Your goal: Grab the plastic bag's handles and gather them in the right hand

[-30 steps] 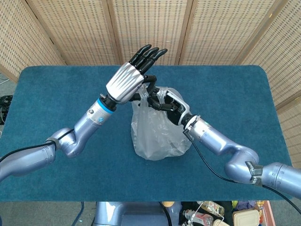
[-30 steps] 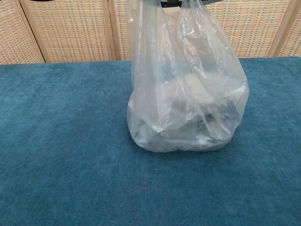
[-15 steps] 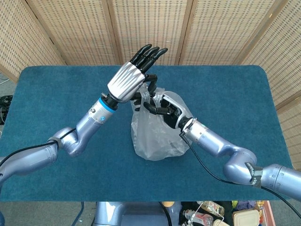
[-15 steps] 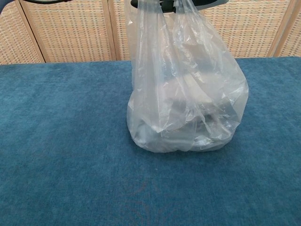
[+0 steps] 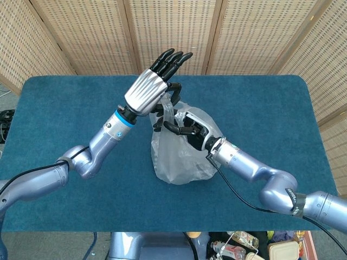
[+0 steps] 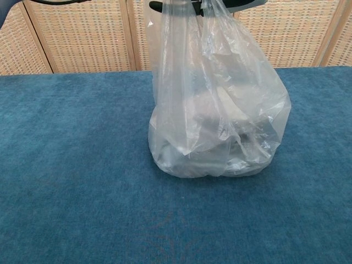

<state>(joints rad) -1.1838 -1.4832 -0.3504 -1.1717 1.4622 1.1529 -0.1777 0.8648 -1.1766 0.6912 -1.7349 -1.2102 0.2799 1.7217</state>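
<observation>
**Operator:** Woven screen panels [image 5: 173, 32] stand behind the blue table [image 5: 54, 103]. Where is the plastic bag [image 6: 217, 110] relative to it?

**Technician:** At the table's centre, base resting on the cloth, upper part drawn upward. The handles [image 6: 190, 11] rise out of the chest view's top edge.

**Operator:** Hand states?

**Technician:** The right hand [image 5: 187, 125] sits at the bag's mouth, fingers curled in around the bunched film; it appears to hold the handles. The left hand [image 5: 154, 81] is above the bag, fingers extended and close together; its thumb is near the film, but contact cannot be confirmed.

**Operator:** Failure modes?

**Technician:** Judged risk one: only one handle loop is captured, so the other drops when the left hand withdraws. Risk two: thin film slips through a loose curl. Risk three: pulling sideways tips the bag.

**Operator:** Contents?

**Technician:** Pale, rounded items [image 6: 220, 148] lie at the bag's bottom; they cannot be identified through the film.
</observation>
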